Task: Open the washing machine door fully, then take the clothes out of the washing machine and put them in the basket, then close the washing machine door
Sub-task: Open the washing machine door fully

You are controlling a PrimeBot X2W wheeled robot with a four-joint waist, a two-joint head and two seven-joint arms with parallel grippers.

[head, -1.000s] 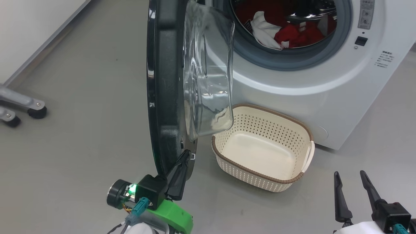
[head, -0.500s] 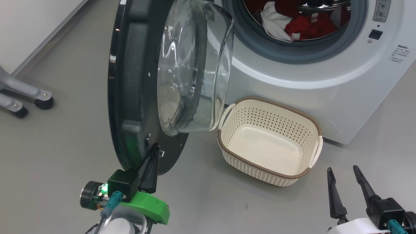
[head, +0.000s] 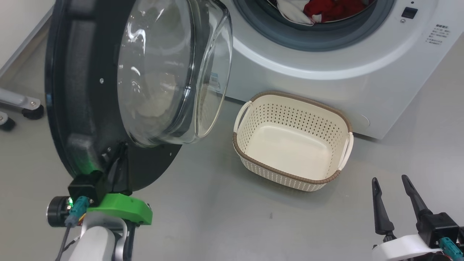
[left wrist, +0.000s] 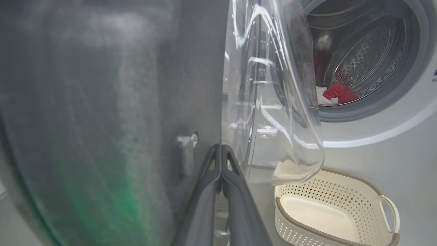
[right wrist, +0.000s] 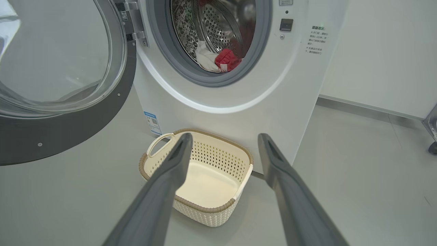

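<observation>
Washing machine door (head: 72, 90) lies against the closed left hand (left wrist: 221, 148)

Smooth grey floor (head: 210, 217) all around, softly glossy; white wall (right wrist: 382, 51) with a grey skirting strip (right wrist: 358, 106) behind; off left, metal legs (head: 16, 100) on black castors (head: 32, 112) (frame itself cut off).

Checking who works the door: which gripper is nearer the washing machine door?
Left. The left gripper, fingers shut, is against the inner face of the washing machine door, near its lower edge. The right gripper, open, sits far to the right, past the basket, clear of it.
</observation>
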